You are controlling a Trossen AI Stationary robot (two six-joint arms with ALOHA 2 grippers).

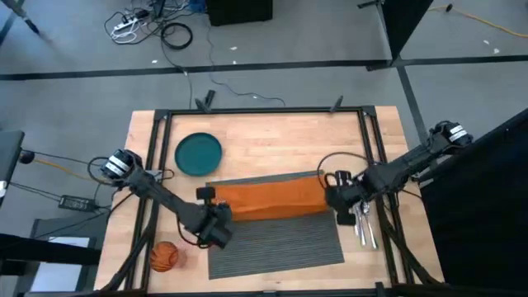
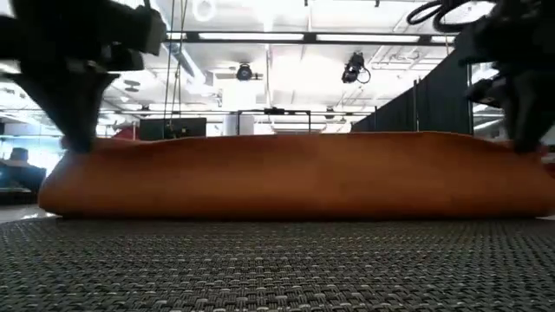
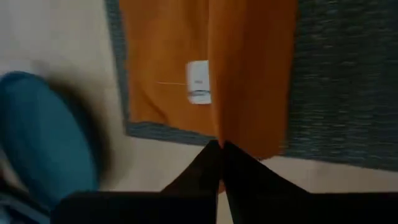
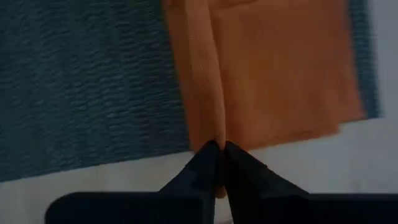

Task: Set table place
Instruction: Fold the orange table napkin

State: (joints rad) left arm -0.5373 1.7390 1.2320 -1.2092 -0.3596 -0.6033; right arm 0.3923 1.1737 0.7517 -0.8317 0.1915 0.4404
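On the far half of the placemat [image 1: 276, 239] the orange napkin [image 1: 268, 198] is stretched, its long axis running from one arm to the other. Its left end is pinched by the left gripper [image 1: 216, 221], its right end by the right gripper [image 1: 340, 198], both pressed together on a raised fold. The teal plate [image 1: 199, 153] is near, beyond the left end; the cutlery [image 1: 365, 224] is seen just beside the right gripper, the orange ball [image 1: 163, 256] near the left arm.

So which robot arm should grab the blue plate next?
Probably the left. The left gripper works on the same side as the plate; the right gripper is across the napkin.
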